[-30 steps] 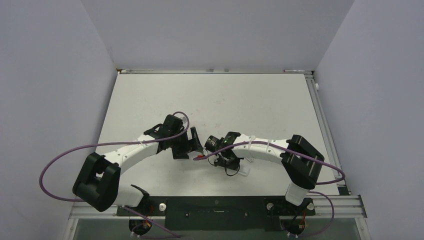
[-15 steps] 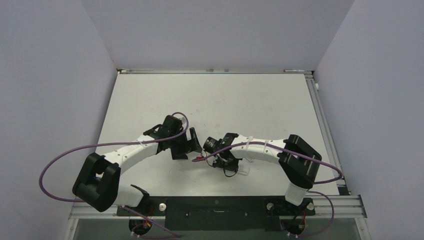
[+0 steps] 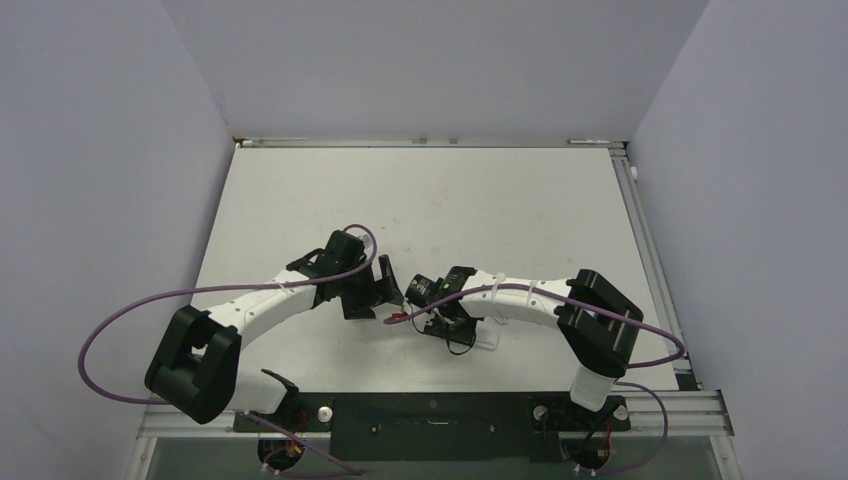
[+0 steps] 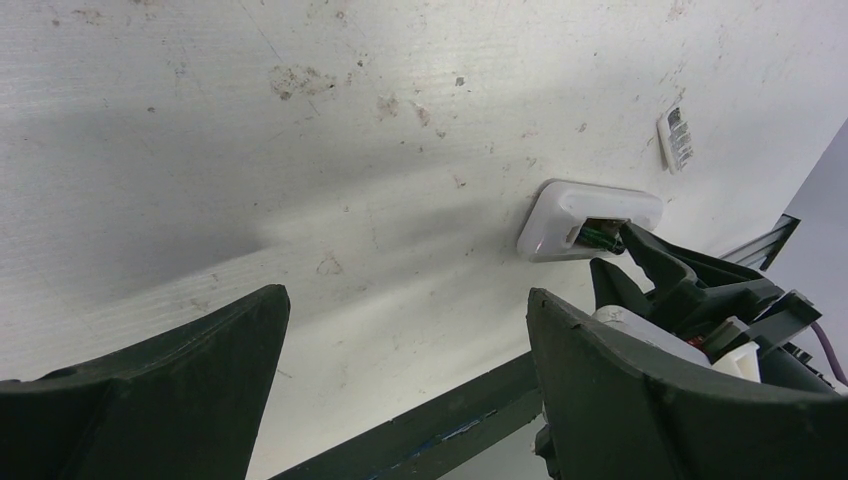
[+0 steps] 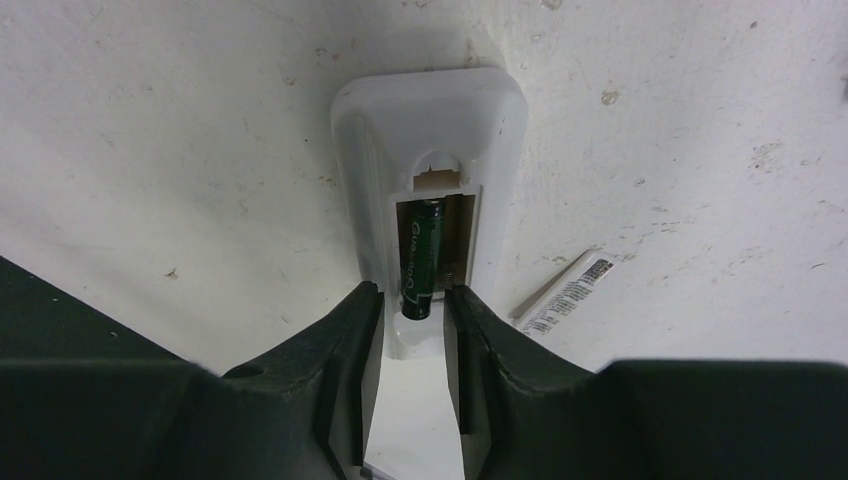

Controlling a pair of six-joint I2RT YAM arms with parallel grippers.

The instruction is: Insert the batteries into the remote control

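The right gripper (image 5: 412, 293) is low over the table (image 4: 300, 150), near its middle. Its jaws are narrowly parted, either side of the near end of a dark green battery (image 5: 422, 255), with a sliver of gap on one side. The battery lies lengthwise in the open slot of the white remote control (image 5: 430, 110), which lies flat on the table. A small white cover piece (image 5: 565, 292) with a printed label lies just beside the remote. The left gripper (image 4: 405, 293) hangs to the left with its jaws spread wide, holding nothing.
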